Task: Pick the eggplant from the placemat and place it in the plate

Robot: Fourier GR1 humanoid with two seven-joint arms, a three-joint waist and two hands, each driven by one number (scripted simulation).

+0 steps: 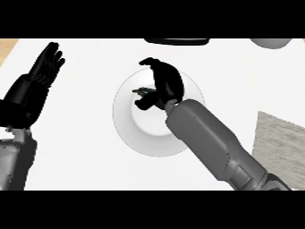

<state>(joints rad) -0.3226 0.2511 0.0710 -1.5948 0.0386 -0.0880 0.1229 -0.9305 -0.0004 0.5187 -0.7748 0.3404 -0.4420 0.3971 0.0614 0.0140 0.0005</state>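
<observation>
From my head view, I am holding my right hand (164,80) over the white plate (131,129), fingers curling down around the eggplant (141,92) — only a dark sliver with a green stem end is showing by my thumb, above the plate's upper half. My left hand (44,71) is resting open, fingers up, near the counter's (82,156) left edge, well apart from the plate. The grey placemat (288,143) is lying at the right edge, beside my right forearm. Bare white counter is lying all around the plate — widest toward the left and near side.
</observation>
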